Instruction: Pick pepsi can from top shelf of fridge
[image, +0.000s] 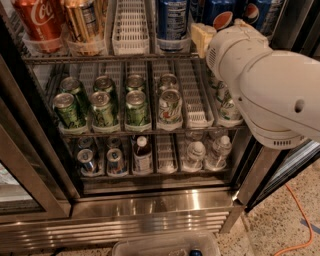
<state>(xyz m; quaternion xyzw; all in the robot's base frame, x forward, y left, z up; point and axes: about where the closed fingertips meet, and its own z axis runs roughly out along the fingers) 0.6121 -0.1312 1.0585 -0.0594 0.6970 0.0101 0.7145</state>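
Observation:
The fridge (150, 202) stands open in front of me. Its top shelf (100, 58) runs along the top of the view. Two dark blue pepsi cans stand at its right end, one (220, 15) with its globe logo showing and another (256, 12) behind my arm. My white arm (270, 85) reaches in from the right. My gripper (202, 36) sits at the shelf's front edge, open in front of the nearer pepsi can. My arm hides the lower parts of both cans.
On the top shelf stand a red Coca-Cola can (39, 22), a gold can (82, 22), an empty white tray (131, 25) and a blue can (172, 21). Green and white cans (102, 107) fill most of the middle shelf. Bottles (142, 156) stand below. An orange cable (295, 220) lies on the floor.

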